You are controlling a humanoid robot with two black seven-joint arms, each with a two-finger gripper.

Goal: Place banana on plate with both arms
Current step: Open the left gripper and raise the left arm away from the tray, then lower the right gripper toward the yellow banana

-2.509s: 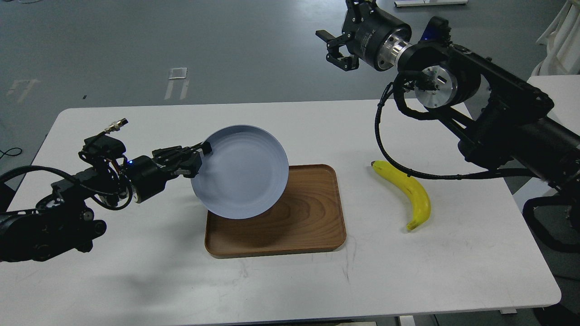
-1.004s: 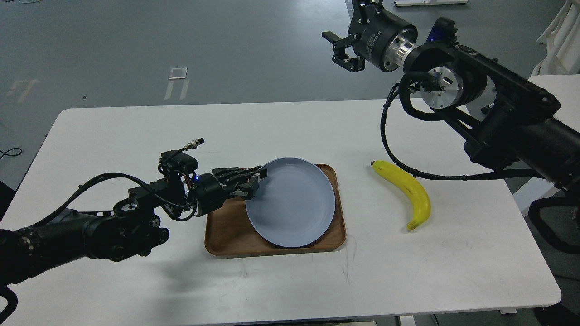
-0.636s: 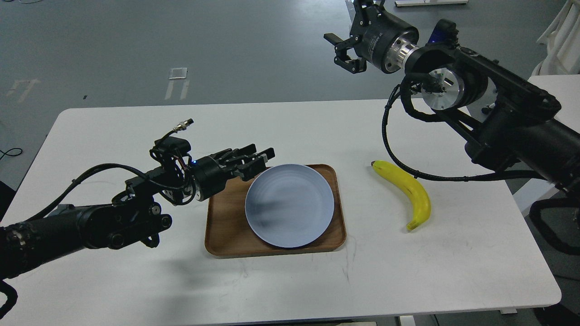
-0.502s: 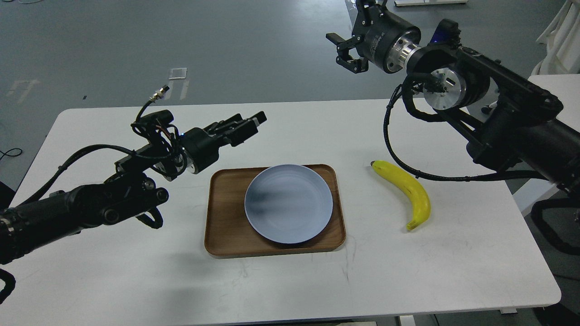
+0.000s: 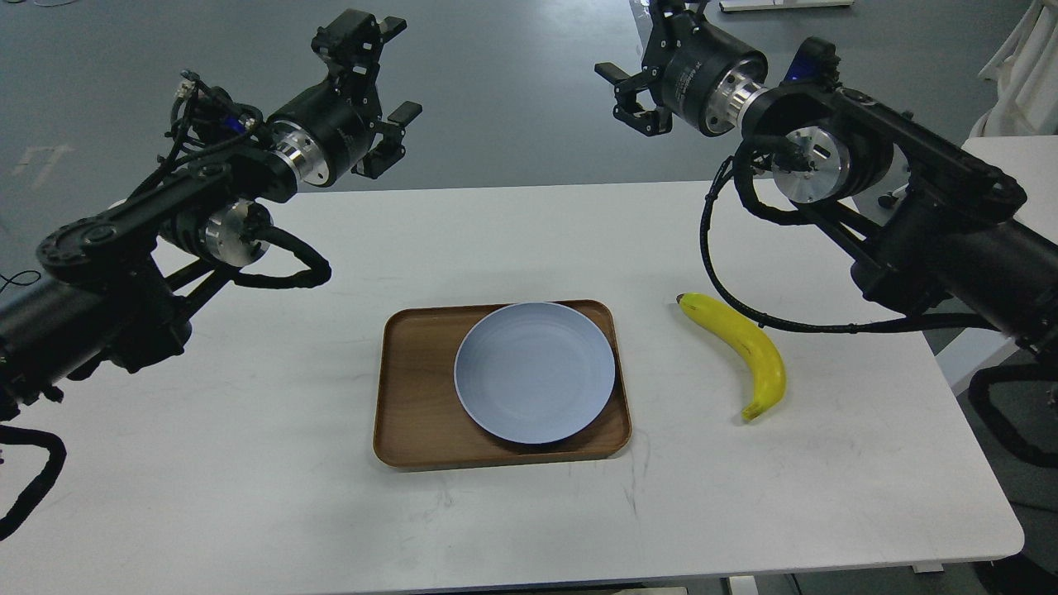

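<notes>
Table: white top; it carries the tray and the banana.
Tray: brown wooden rectangle with a raised rim, near the table's middle. Contents: the plate only.
Plate: round, pale blue-grey, lying flat inside the tray, toward its right side. Contents: nothing.
Banana: lies on the bare table to the right of the tray, apart from it and not on the plate. The dark stem tip points toward the far left; the other end points toward the near edge.
Banana, handling (judgement): light, smooth-skinned, firm enough to lift yet easily bruised; moderate clamping force is advisable.
Banana, grasp point (judgement): the thick middle of the curve, fingers closing across its width, so that neither end swings down. The tapered ends are poor holds.
Right gripper: raised beyond the far edge of the table, well apart from the banana. Fingers spread, holding nothing.
Left gripper: raised above the far left of the table, well apart from the plate and tray. Fingers spread, holding nothing.
Task status (judgement): plate is in position; banana is not yet picked up. The right arm is the nearer one to it.
</notes>
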